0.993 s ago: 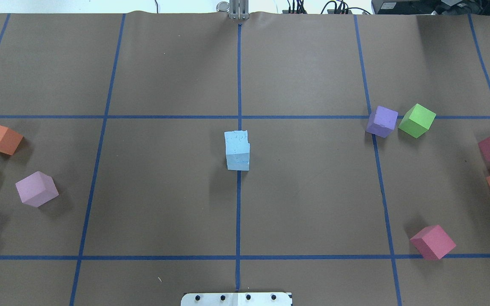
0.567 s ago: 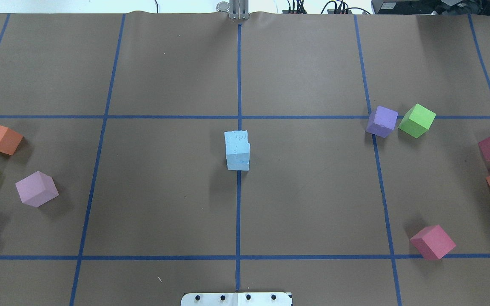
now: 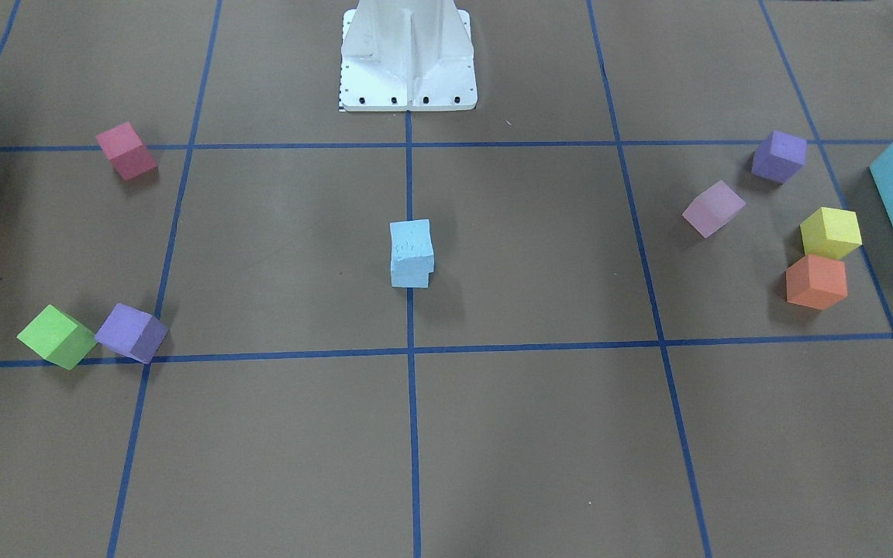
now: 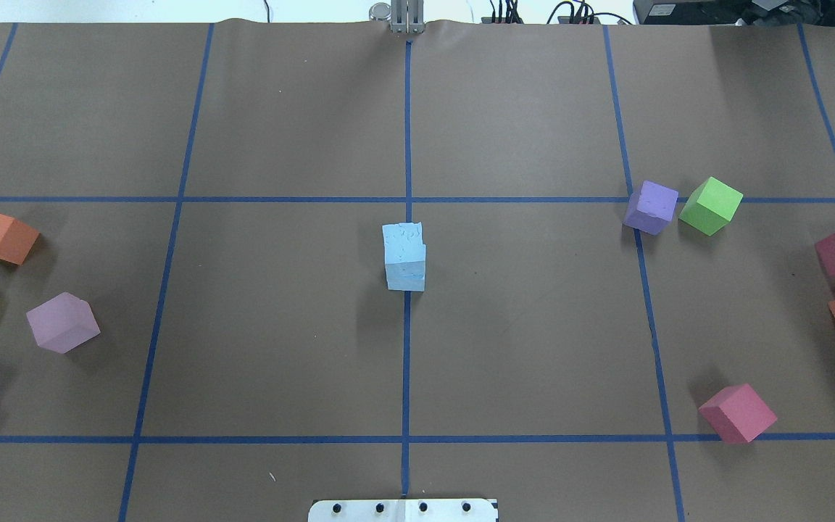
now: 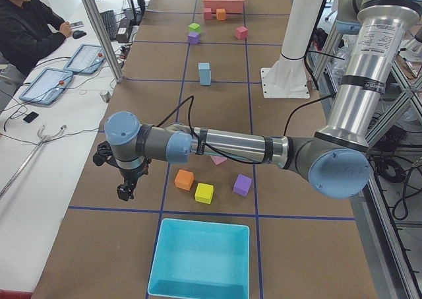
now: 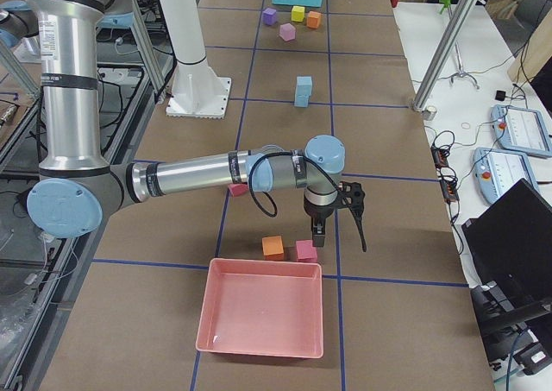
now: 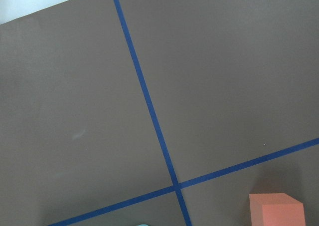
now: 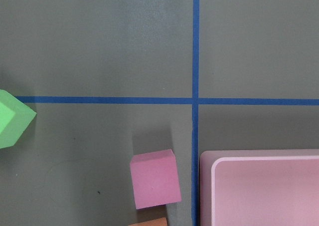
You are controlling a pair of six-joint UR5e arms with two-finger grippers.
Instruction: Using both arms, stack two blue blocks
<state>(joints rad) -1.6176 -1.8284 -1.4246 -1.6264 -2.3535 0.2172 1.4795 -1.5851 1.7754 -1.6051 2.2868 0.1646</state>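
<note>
Two pale blue blocks stand stacked at the table's centre on the middle tape line, the upper blue block (image 4: 403, 243) sitting slightly offset on the lower blue block (image 4: 406, 278). The stack also shows in the front view (image 3: 411, 252) and both side views (image 5: 204, 74) (image 6: 303, 91). Neither gripper touches it. My left gripper (image 5: 125, 192) hangs over the table's left end, beyond the orange cube (image 5: 184, 179). My right gripper (image 6: 316, 238) hangs over the right end, above a pink cube (image 6: 305, 251). The right one is open; I cannot tell whether the left one is open or shut.
A turquoise bin (image 5: 201, 259) stands at the left end and a pink bin (image 6: 263, 309) at the right end. Several coloured cubes lie near both ends, among them a purple cube (image 4: 651, 206) and a green cube (image 4: 710, 205). The white base mount (image 3: 408, 58) stands at the robot's edge.
</note>
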